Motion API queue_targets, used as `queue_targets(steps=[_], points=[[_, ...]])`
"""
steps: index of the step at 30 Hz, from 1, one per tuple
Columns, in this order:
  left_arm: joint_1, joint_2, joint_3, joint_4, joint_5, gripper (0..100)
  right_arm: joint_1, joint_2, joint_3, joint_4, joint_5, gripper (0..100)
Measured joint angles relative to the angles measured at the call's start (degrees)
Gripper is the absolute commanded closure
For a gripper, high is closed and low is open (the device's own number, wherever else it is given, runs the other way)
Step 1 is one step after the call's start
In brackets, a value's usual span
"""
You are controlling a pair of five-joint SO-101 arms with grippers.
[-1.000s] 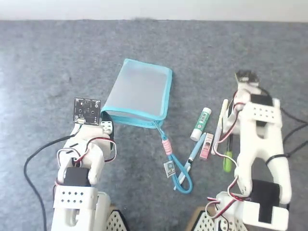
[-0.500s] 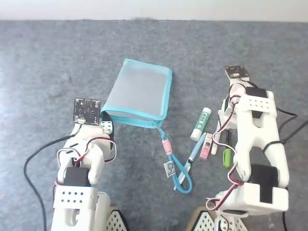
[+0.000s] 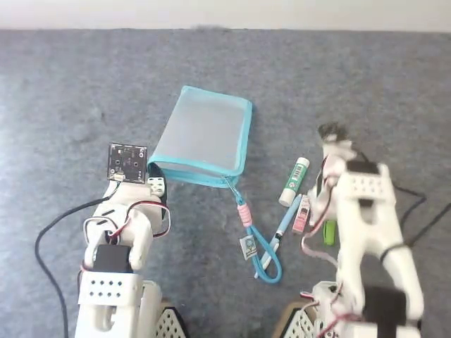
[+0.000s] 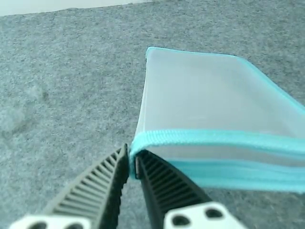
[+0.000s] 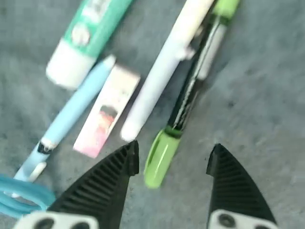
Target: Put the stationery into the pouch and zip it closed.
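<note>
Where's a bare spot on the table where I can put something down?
The grey mat is bare left of the pouch and along the far edge behind it, also far right past the glue stick. It's crowded between the pouch's strap and the right gripper: blue pen, eraser, green pen.

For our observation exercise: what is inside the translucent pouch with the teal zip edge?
No shapes show through the frosted teal-edged pouch; the green-and-white glue stick lies outside on the grey mat. The interior behind its zip band is hidden.
</note>
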Motion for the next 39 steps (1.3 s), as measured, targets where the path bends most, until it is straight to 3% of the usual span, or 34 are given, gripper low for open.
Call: queue_targets(steps=[12,28,33,39], points=[[0.00,0.00,0.00,0.00,0.00,99,-0.53,1.41,5.45,-4.84,-3.08,76.6],[0.00,0.00,0.00,0.00,0.00,99,6.95,6.42,5.27,-10.81,-3.25,98.8],[0.00,0.00,0.00,0.00,0.00,99,7.30,6.42,5.27,-10.20,-3.16,99.1],[0.00,0.00,1.32,0.00,0.00,99,6.95,4.13,0.44,-0.09,-0.18,99.1]])
